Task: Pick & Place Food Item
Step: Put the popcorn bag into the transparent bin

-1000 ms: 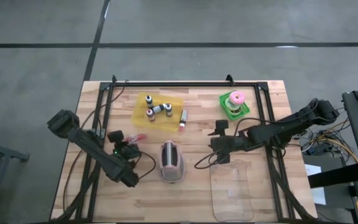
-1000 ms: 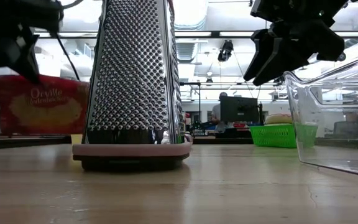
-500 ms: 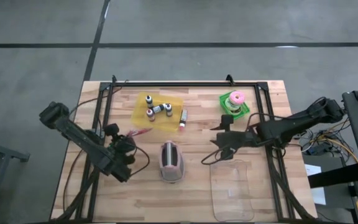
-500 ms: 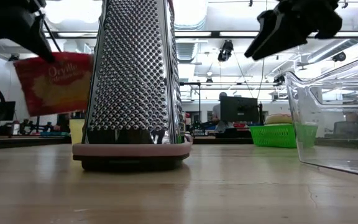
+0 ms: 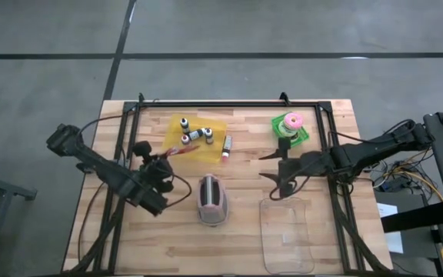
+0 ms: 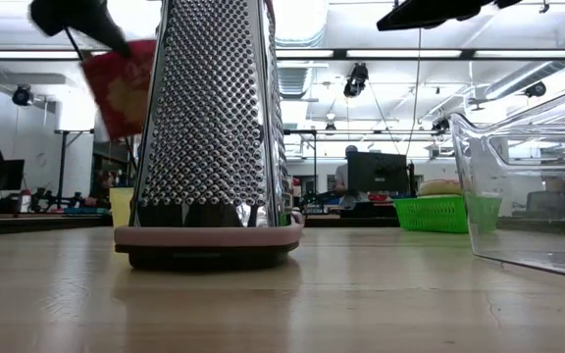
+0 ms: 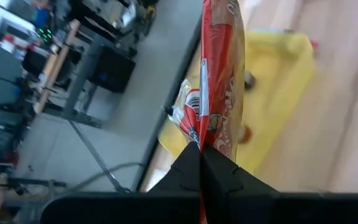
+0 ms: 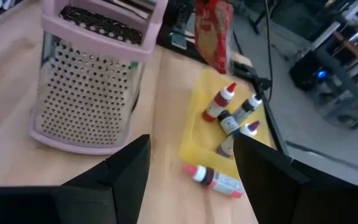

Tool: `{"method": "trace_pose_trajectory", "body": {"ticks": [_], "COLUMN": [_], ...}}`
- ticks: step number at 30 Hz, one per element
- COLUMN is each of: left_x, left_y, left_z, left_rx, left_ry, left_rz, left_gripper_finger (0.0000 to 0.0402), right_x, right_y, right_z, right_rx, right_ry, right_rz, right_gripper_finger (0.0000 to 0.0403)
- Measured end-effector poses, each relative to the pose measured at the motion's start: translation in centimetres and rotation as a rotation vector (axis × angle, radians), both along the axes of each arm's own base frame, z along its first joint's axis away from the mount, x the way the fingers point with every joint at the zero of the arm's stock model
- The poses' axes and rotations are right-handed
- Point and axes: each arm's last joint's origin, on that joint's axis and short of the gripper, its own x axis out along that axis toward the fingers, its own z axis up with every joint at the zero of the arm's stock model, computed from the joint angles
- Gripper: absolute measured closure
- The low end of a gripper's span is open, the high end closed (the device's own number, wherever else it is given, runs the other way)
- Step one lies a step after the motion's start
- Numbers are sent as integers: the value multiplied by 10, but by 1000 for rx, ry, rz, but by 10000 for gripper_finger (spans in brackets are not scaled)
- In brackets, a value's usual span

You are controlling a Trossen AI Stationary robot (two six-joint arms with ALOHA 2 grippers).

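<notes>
My left gripper is shut on a red popcorn packet, held in the air left of the grater and near the yellow tray. The low view shows the packet tilted beside the grater, below the gripper. The right wrist view shows the packet beyond the grater. My right gripper stands open and holds nothing, raised over the table just beyond the clear container. My left gripper pinches the packet's edge between its two fingers. The fingers slant down from the table's near left. The packet sticks out past the fingertips, seen edge-on, tilted and lifted clear of the table.
The yellow tray holds several small bottles, and one more bottle lies beside it. A green basket with a pink donut stands at the far right. The clear container lies at the near right. A black frame rims the table.
My left gripper has risen and gone toward the yellow tray, still shut on the packet, which has risen well above the table and tipped over. My right gripper has risen too, tipped toward level, and drawn back a little toward the table's right edge, still open.
</notes>
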Motion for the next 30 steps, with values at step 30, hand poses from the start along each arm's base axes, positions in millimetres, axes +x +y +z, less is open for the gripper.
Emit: {"method": "trace_pose_trajectory", "body": {"ticks": [30], "left_x": [104], "left_y": [55], "left_z": [64], "left_rx": [68], "left_ry": [-140], "left_rz": [-363], "left_gripper_finger": [401], "right_x": [15], "right_y": [-56], "right_z": [18], "right_rx": [-34], "right_ry": [-166], "right_rz": [-114], "right_gripper_finger": [177]}}
